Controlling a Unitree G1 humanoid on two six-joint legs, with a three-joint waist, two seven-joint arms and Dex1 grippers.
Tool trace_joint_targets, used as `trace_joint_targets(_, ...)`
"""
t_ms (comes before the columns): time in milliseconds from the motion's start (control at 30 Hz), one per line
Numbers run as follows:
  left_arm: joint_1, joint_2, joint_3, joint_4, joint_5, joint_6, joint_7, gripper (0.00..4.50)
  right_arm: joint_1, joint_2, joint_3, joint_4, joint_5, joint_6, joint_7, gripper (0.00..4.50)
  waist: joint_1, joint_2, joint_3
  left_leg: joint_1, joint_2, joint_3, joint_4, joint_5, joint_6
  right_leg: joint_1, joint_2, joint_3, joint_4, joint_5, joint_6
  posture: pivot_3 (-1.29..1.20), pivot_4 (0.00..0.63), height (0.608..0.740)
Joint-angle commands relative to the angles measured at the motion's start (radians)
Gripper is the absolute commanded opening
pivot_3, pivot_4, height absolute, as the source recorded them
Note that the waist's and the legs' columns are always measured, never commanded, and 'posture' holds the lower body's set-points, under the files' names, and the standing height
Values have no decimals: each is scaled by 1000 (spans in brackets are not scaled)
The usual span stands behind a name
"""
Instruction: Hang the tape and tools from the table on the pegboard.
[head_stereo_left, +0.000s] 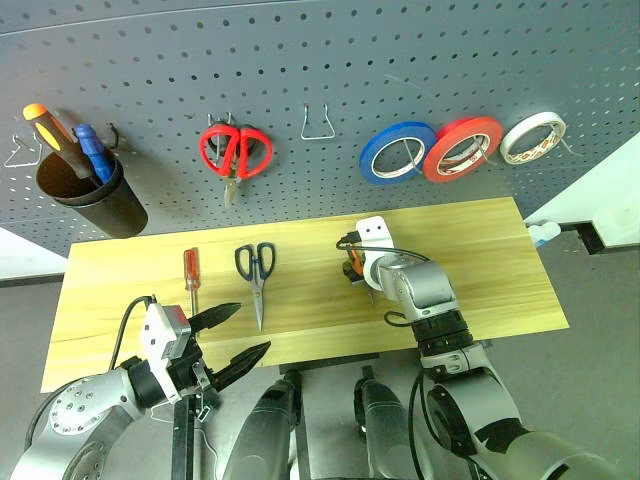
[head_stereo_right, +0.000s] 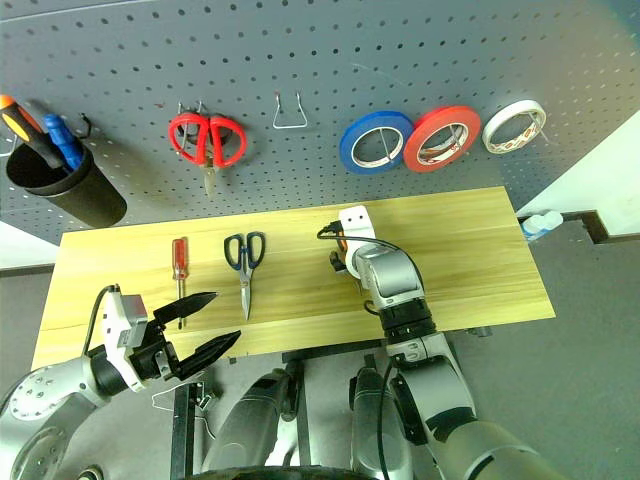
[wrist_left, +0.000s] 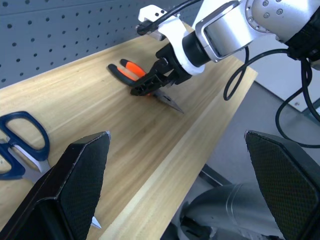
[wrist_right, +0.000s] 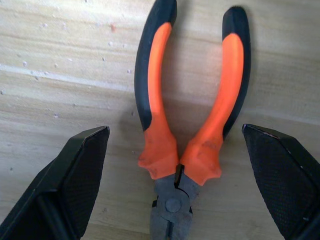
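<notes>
Holding my left claw open at the near bench edge, I've got the right claw open too, straddling the pliers lying flat mid-bench. Pliers step: I judge I must lower, close on the handles, then lift toward the pegboard beyond.

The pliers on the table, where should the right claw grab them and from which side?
Grip the pliers across the two orange-and-black handles just behind the pivot, where they converge. They lie flat on the table, handles splayed away from the right claw, which hangs open above with a finger on each side. Coming straight down and closing would probably pinch both handles together.
</notes>
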Motion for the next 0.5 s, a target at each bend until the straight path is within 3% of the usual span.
trace_joint_targets(33,18,0,8,-37,-13,1,1,4500,-13,10,1,3,-2,-19,5,4461,0,0,4,0,0,0,0,0,0,0,0,0,0,0,0,38,405,740)
trace_joint_targets(200,27,0,10,-47,-16,4,5,4500,-16,5,0,23,-4,-32,9,4461,-1,-1,10,0,0,0,0,0,0,0,0,0,0,0,0,40,408,740)
trace_joint_targets(300,32,-1,12,-50,-15,5,5,4500,-17,2,2,28,-8,-37,10,3871,-1,0,11,0,0,0,0,0,0,0,0,0,0,0,0,40,408,740)
trace_joint_targets(467,31,-4,8,-48,-13,4,5,4500,-17,-1,4,30,-13,-42,15,2218,-1,0,11,0,0,0,0,0,0,0,0,0,0,0,0,38,404,740)
trace_joint_targets(500,30,-4,6,-48,-13,4,6,4500,-17,-1,4,30,-13,-43,16,2113,-1,0,11,0,0,0,0,0,0,0,0,0,0,0,0,38,404,740)
